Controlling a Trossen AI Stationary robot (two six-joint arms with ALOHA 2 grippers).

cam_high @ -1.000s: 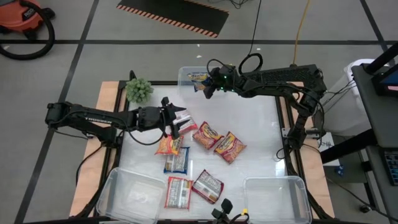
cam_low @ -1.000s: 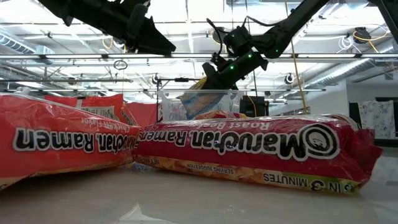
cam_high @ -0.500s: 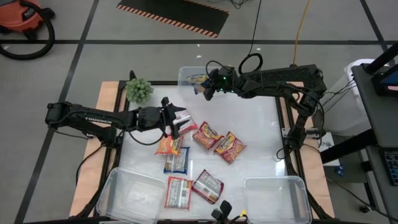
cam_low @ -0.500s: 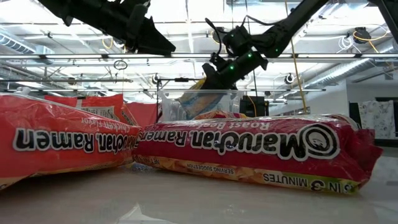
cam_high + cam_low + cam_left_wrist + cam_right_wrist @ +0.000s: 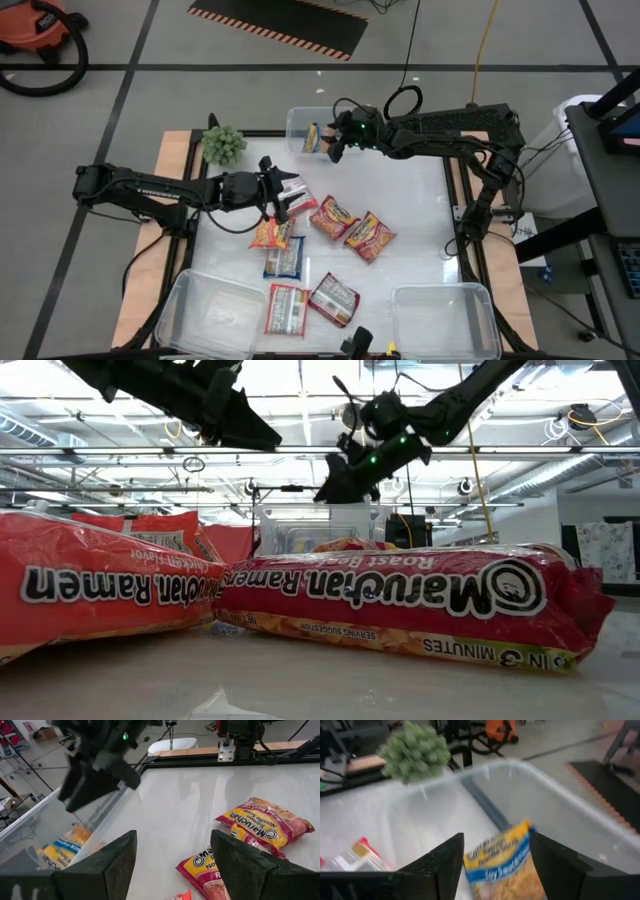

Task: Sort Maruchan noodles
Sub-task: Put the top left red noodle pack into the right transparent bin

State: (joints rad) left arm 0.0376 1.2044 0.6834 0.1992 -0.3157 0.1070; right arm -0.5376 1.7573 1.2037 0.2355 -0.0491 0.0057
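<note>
one yellow-blue packet [image 5: 502, 862] lies in the far tub [image 5: 297, 122], your right gripper [image 5: 331, 145] spread above it; left gripper [image 5: 283, 195] spread over the red-white packet [image 5: 297, 197]; lifting carelessly could clip the tub wall

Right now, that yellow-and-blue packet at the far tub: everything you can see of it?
The yellow-and-blue packet is flat, crinkly plastic with a blue band of white lettering. It sits tilted inside the clear far tub, no other packet in there with it. The right gripper hangs just above, jaws open, not gripping it.
</note>
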